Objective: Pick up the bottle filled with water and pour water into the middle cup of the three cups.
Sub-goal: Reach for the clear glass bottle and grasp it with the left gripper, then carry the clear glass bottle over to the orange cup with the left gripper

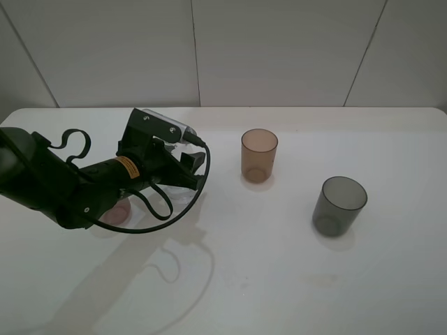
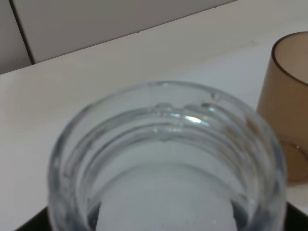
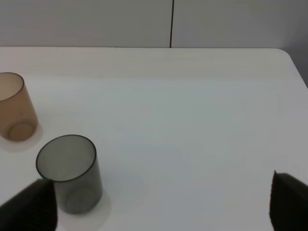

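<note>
My left gripper (image 1: 181, 166) is shut on the clear bottle, whose open threaded mouth (image 2: 166, 159) fills the left wrist view. In the exterior high view the arm and gripper mostly hide the bottle. The amber middle cup (image 1: 259, 155) stands upright to the right of the gripper, apart from it, and also shows in the left wrist view (image 2: 288, 106). The pinkish cup (image 1: 115, 211) is partly hidden under the left arm. The dark grey cup (image 1: 339, 206) stands at the right. My right gripper (image 3: 161, 207) is open and empty, near the grey cup (image 3: 70, 171).
The white table (image 1: 279, 279) ends at a white tiled wall (image 1: 279, 49) at the back. A black cable (image 1: 174, 209) loops below the left arm. The right arm is out of the exterior high view.
</note>
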Controlling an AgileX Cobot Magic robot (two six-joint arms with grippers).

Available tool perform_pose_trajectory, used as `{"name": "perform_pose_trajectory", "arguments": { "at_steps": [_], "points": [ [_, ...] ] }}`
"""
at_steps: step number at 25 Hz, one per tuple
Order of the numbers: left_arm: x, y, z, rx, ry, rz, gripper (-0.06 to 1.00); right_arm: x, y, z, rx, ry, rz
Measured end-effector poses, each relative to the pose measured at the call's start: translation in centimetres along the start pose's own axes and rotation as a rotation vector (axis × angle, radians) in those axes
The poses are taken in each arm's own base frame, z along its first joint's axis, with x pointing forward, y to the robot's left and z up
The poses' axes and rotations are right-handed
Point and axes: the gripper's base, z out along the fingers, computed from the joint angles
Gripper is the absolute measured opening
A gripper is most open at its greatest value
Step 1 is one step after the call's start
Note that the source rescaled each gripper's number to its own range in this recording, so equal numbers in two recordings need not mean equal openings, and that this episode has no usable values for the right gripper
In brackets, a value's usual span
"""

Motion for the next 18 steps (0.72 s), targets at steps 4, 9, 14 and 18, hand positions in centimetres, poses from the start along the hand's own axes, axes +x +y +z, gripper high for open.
{"name": "perform_pose_trajectory", "arguments": {
  "at_steps": [4,9,14,18],
  "points": [
    [0.0,0.0,0.0,0.000,0.000,-0.001,0.01,0.0,0.0,0.0,0.000,0.000,0.000],
    [-0.5,0.0,-0.2,0.002,0.002,-0.003,0.01,0.0,0.0,0.0,0.005,0.000,-0.003],
    [-2.5,-0.2,-0.9,0.025,-0.006,0.083,0.01,0.0,0.0,0.0,0.000,0.000,0.000],
    [-2.8,-0.3,-1.1,0.032,0.007,0.116,0.01,0.0,0.0,0.0,0.000,0.000,0.000]
  ]
}}
